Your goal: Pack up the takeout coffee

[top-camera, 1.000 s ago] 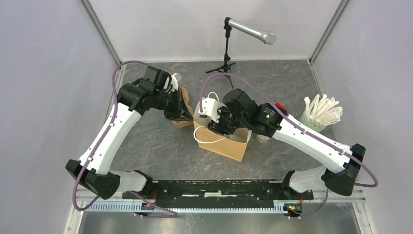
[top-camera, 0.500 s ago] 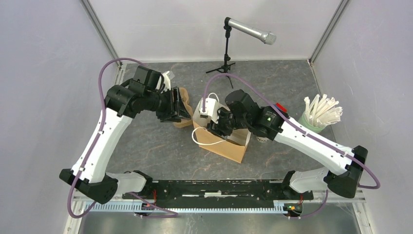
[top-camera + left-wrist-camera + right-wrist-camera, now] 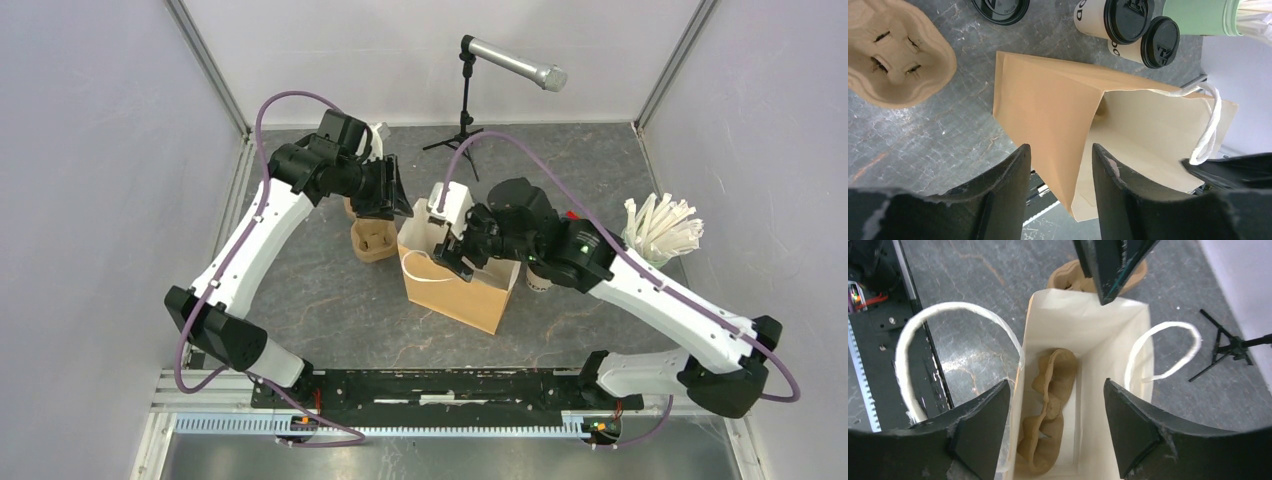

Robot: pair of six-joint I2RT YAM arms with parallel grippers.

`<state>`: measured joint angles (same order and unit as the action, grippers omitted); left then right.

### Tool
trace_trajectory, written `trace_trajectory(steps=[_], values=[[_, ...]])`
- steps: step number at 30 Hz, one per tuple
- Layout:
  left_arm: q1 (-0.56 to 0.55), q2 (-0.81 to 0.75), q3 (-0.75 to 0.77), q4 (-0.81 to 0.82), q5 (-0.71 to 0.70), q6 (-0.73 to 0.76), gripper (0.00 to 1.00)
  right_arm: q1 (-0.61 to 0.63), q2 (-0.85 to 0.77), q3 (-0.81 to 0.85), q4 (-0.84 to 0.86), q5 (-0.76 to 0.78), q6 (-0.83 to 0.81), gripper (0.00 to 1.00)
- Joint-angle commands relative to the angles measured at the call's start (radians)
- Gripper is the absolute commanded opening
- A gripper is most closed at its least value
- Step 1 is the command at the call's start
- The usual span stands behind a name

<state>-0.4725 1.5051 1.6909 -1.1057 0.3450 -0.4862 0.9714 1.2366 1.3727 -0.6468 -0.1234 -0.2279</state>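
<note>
**Q:** Where do the cups [image 3: 1120,20] stand?
**A:** Two white cups with black lids stand close together on the table. They are to the right of the bag [image 3: 462,290] and outside it, just beside the green straw cup [image 3: 1200,15]. From above only one of them shows, partly under the right arm. A loose lid [image 3: 1000,7] lies flat on the table near them.

**Q:** How is the bag placed?
**A:** It is brown paper and stands upright near the table's middle with its mouth open. Its white handles [image 3: 938,340] loop out to either side. Inside it a moulded brown carrier [image 3: 1048,415] stands on edge along one wall. A second carrier [image 3: 372,240] rests on the table just left of the bag.

**Q:** What is the state of the left gripper [image 3: 1060,152]?
**A:** It hangs above the bag's far left corner. Its fingers are parted and have hold of nothing.

**Q:** And the right gripper [image 3: 1056,387]?
**A:** It is poised over the bag's mouth, looking into it at a slant. Its jaws are spread wide and empty, and neither finger touches the paper.
</note>
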Motion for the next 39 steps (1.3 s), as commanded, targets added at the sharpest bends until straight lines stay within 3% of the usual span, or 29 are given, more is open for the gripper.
trace_trajectory(steps=[1,5,8,18,26,27,31,33,37,39], values=[[-0.002,0.000,0.001,0.060,0.001,0.072,0.50,0.003,-0.076,0.063,0.082,0.063,0.074,0.79],[-0.003,-0.009,0.021,-0.004,0.007,0.049,0.18,0.004,-0.103,0.082,0.115,0.117,0.122,0.98],[-0.002,-0.031,0.028,-0.096,0.004,0.041,0.03,0.004,-0.129,0.085,0.143,0.201,0.150,0.98],[-0.002,-0.164,0.026,-0.200,-0.059,-0.018,0.02,0.003,-0.166,0.076,0.162,0.447,0.201,0.98],[0.004,-0.200,0.039,-0.270,-0.139,0.014,0.02,-0.020,-0.148,0.119,0.004,0.741,0.334,0.98],[0.003,-0.199,0.050,-0.264,-0.129,0.013,0.05,-0.035,-0.145,0.125,-0.019,0.763,0.354,0.98],[0.004,-0.195,0.069,-0.192,-0.049,-0.010,0.41,-0.125,-0.129,0.114,-0.095,0.763,0.403,0.97],[0.006,-0.182,0.056,-0.154,0.013,-0.023,0.57,-0.217,-0.115,0.091,-0.118,0.678,0.413,0.97],[0.005,-0.162,0.022,-0.097,0.058,-0.033,0.75,-0.354,-0.073,0.063,-0.163,0.573,0.402,0.98],[0.006,-0.147,0.020,-0.103,0.022,-0.021,0.76,-0.409,-0.046,0.059,-0.178,0.515,0.382,0.98]])
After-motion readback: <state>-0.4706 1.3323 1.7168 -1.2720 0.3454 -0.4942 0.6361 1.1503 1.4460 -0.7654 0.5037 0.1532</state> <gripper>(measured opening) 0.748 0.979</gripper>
